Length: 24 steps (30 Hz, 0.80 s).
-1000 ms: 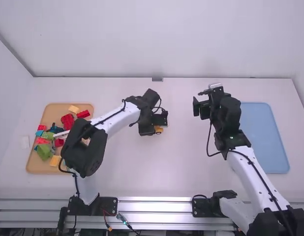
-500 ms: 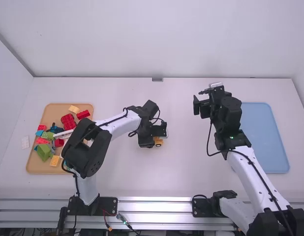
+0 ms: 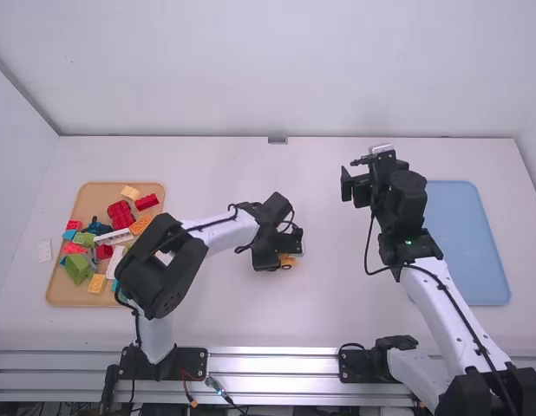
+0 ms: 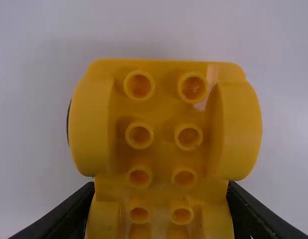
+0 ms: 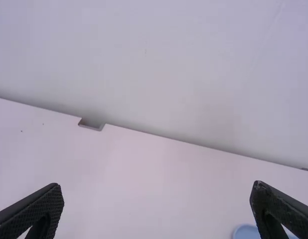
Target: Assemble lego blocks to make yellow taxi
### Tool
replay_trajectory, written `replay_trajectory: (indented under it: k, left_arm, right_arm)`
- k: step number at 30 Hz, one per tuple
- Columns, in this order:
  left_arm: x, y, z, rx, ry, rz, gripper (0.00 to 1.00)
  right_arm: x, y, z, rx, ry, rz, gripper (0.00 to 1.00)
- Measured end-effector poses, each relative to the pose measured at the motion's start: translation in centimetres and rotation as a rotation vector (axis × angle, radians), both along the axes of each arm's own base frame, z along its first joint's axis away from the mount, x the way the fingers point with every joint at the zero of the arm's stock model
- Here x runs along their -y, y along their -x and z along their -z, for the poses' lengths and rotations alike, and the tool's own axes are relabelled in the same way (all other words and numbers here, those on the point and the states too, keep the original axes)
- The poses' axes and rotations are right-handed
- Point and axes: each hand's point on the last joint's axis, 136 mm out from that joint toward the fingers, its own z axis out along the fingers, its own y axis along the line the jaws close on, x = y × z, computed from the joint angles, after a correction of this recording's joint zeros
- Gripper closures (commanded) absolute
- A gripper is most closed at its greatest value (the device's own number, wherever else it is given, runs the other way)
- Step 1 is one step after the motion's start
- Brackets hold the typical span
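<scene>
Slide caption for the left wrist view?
Yellow studded Lego car body between the left arm's jaws, white table behind.

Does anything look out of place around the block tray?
One thing: a small white item lies on the table just outside the tray, apart from the blocks. I can't tell what it is.

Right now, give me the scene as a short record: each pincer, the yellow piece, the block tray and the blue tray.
left pincer: closed on the yellow piece
yellow piece: between the left pincer's fingers, studded top facing the left wrist camera
right pincer: fingers apart, holding nothing
block tray: tan, at the table's left, bearing red blocks, a green block, a yellow block and others
blue tray: at the table's right
</scene>
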Motion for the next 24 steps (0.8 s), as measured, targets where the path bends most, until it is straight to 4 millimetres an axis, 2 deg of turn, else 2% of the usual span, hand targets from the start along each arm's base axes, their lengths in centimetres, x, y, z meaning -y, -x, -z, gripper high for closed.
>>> replay_trajectory:
  k: [4, 6, 7, 8, 14, 18, 22, 24]
  left_arm:
    - [-0.3, 0.0, 0.7, 0.012, -0.002, -0.010, 0.38]
    - [-0.5, 0.1, 0.9, 0.010, -0.007, -0.011, 0.14]
    - [-0.6, 0.2, 1.0, 0.009, -0.007, -0.014, 0.12]
    - [-0.6, 0.2, 1.0, 0.009, -0.009, -0.012, 0.01]
    - [-0.9, 0.4, 1.1, 0.000, -0.025, -0.019, 0.01]
    - [-2.1, 1.6, 0.9, -0.056, -0.081, -0.021, 0.01]
    - [-2.1, 1.3, -0.9, -0.079, -0.095, -0.037, 0.01]
    - [-2.2, -0.4, -2.8, -0.029, -0.077, -0.097, 0.01]
  right_arm:
    - [0.0, 0.0, 0.0, -0.001, 0.001, -0.002, 0.01]
    - [0.0, 0.0, 0.0, 0.000, -0.001, -0.002, 0.01]
    - [0.0, 0.0, 0.0, 0.000, -0.001, -0.003, 0.01]
    - [0.0, 0.0, 0.0, 0.000, 0.000, 0.000, 0.01]
    - [0.0, 0.0, 0.0, 0.000, -0.001, -0.002, 0.01]
    - [0.0, 0.0, 0.0, 0.002, -0.001, -0.001, 0.01]
    - [0.0, -0.1, -0.2, 0.008, -0.001, 0.000, 0.01]
    - [0.0, -0.1, -0.2, 0.008, -0.002, -0.001, 0.01]
